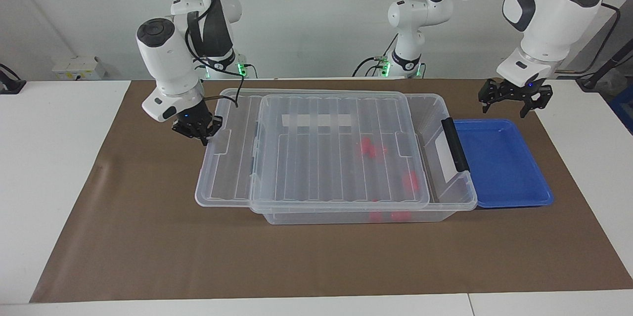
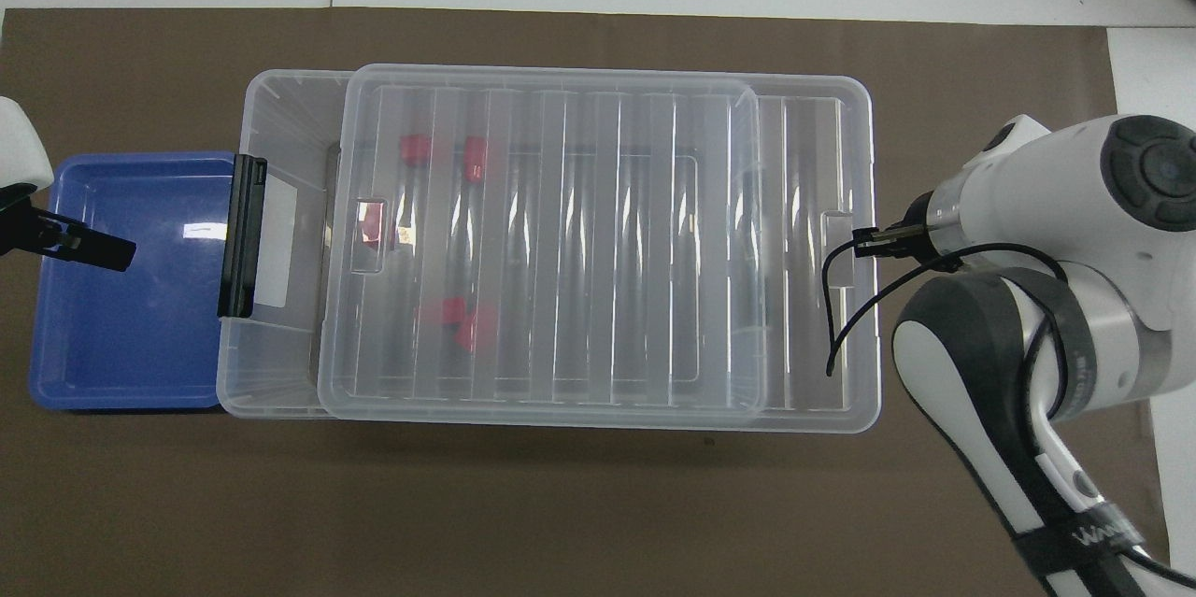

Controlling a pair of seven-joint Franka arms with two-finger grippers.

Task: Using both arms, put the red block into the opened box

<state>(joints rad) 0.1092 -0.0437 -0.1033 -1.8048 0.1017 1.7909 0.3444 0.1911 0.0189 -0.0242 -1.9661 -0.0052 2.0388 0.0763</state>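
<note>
- My right hand [image 1: 203, 134] is pinched together on the tab at the end of the lid [image 1: 316, 158], at the right arm's end of the table; in the overhead view it sits at 3 o'clock of the box [image 2: 280, 111].
- The lid lies flat on the box's rim and covers most of the opening. A narrow strip is uncovered at the latch end, and the lid overhangs the box at my right hand's end.
- Red blocks [image 2: 374, 223] lie on the box floor, seen through the ribbed lid: one near the lid's notch, others toward 12 and 6 o'clock of it in the overhead view.
- The black latch bar [image 1: 455, 144] with its white label stands at the box end that touches the blue tray [image 1: 499, 167].
- My left hand [image 1: 514, 99] hangs with its fingers spread apart and holds nothing, over the tray.
- Everything rests on a brown mat [image 1: 296, 256] on the white table [image 1: 49, 158].
</note>
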